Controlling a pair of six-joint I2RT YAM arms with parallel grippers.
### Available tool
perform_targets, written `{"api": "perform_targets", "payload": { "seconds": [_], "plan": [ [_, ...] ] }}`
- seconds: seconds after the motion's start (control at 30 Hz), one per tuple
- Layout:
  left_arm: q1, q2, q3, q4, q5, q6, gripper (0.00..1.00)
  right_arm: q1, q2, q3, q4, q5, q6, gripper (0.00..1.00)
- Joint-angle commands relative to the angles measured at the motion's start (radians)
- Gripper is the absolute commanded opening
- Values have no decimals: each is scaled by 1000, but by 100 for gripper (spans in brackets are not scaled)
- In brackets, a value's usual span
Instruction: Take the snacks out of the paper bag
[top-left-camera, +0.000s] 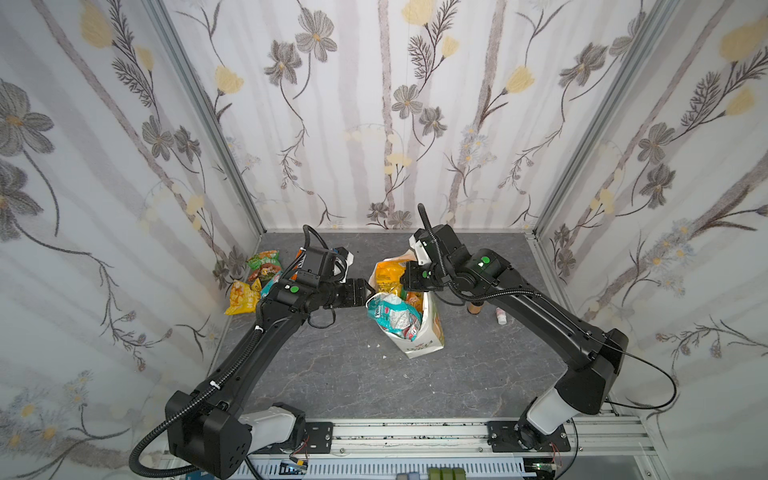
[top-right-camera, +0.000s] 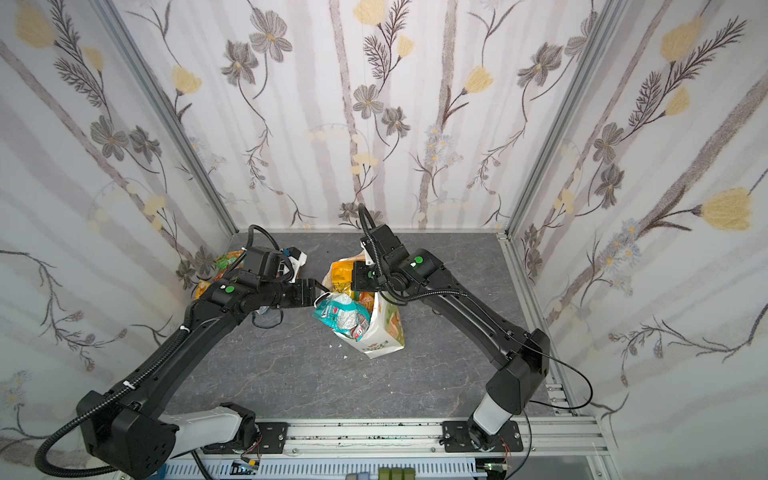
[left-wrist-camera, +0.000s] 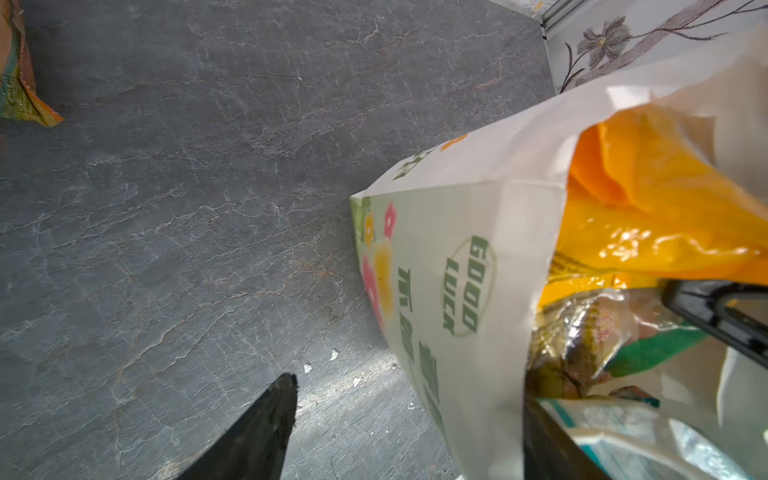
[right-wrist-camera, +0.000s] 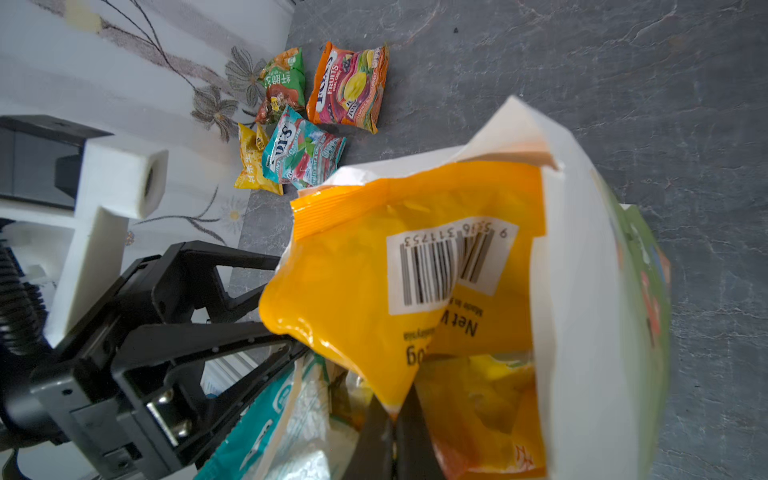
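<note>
Tall white paper bag with green print stands upright mid-frame on the grey stone-look tabletop in both top views; its mouth is open. Inside it: orange-yellow foil packet with a barcode, teal-and-silver packet, more underneath that I can't make out. Right gripper is clenched on the orange-yellow foil packet's lower corner, bottom centre of the right wrist view. Left gripper is released; jaws straddle the bag's wall at the rim, one finger outside, one inside. Four packets lie out on the table, centre-left by the wall: green packet; orange "FOX'S FRUITS" packet; teal packet; yellow packet.
</note>
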Motion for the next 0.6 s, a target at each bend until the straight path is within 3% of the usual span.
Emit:
{"api": "perform_targets", "payload": {
  "seconds": [0.0,0.2,0.37,0.57],
  "plan": [
    [2,4,20,-19,-12,16,76,-7,-15,5,86,16,-16,2],
    [2,-2,64,-18,34,-2,76,-12,8,-8,98,77,-86,2],
    [2,-13,143,-9,119,-35,76,-17,20,-24,126,50,-85,2],
    [1,-18,222,42,108,-55,75,-18,25,-24,148,1,-75,3]
  ]
}}
